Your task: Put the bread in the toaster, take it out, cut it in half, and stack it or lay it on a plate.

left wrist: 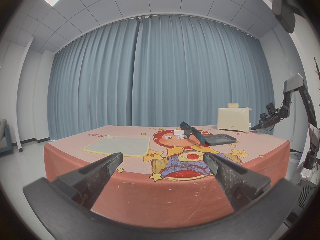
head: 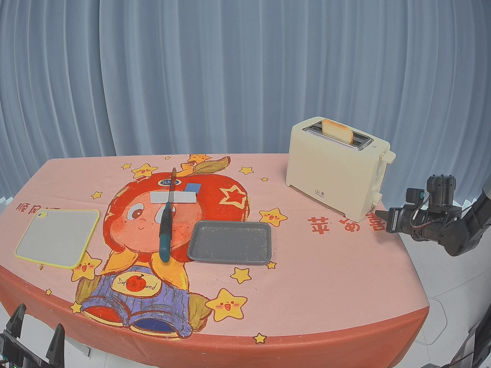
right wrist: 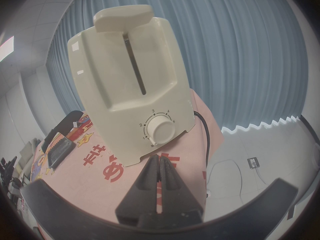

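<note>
Table edge (head: 409,277): right claw (right wrist: 158,159) closed, empty

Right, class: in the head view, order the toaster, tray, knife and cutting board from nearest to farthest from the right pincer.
1. Toaster, just beside the right pincer.
2. Tray, mid-table.
3. Knife, further left.
4. Cutting board, far left.

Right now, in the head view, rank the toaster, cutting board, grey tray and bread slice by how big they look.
1. toaster, clearly the largest.
2 and 3. cutting board and grey tray: too alike to rank; the board may look slightly bigger.
4. bread slice, with just its top above the slot.
</note>
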{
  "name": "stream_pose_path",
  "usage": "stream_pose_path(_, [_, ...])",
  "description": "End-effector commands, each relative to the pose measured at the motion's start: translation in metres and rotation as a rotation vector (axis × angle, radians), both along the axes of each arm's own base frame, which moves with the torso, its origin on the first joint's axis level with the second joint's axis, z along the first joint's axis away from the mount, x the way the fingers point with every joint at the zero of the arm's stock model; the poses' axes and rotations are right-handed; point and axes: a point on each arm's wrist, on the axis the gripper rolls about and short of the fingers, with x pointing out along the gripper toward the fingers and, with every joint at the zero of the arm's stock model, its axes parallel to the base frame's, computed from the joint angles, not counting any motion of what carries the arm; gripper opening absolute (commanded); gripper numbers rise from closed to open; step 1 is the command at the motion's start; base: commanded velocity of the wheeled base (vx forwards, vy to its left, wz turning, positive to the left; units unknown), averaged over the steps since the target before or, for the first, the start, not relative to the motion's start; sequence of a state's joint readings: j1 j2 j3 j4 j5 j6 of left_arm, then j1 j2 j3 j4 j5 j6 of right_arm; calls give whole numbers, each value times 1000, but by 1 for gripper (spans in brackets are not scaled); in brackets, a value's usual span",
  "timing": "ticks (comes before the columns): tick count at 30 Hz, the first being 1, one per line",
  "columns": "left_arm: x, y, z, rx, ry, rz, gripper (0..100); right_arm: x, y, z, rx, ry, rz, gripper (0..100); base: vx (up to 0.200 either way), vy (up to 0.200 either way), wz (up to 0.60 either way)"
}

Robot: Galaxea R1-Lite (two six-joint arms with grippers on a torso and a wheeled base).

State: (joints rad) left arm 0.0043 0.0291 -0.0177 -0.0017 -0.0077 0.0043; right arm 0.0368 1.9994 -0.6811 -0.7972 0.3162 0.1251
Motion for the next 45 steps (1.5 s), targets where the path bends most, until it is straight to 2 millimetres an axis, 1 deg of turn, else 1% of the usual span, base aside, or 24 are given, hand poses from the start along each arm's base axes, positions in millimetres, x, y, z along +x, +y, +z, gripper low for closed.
stream_pose_path(1, [1, 0, -5, 0, 19, 0, 100, 2, 1, 0, 18, 3, -8, 0, 0, 0, 0])
stream_pose_path(7, [1, 0, -5, 0, 19, 0, 100, 6, 1, 2, 35, -1, -26, 0, 0, 0, 0])
stream_pose_path(28, [1, 0, -5, 0, 18, 0, 100, 5, 4, 7, 36, -17, -19, 0, 0, 0, 0])
stream_pose_path(35, [1, 0, -5, 0, 18, 0, 100, 5, 4, 4, 32, -5, -22, 0, 0, 0, 0])
stream_pose_path(40, [1, 0, -5, 0, 18, 0, 100, 5, 4, 8, 34, -21, -20, 0, 0, 0, 0])
stream_pose_path(45, [1, 0, -5, 0, 18, 0, 100, 4, 5, 9, 33, -22, -17, 0, 0, 0, 0])
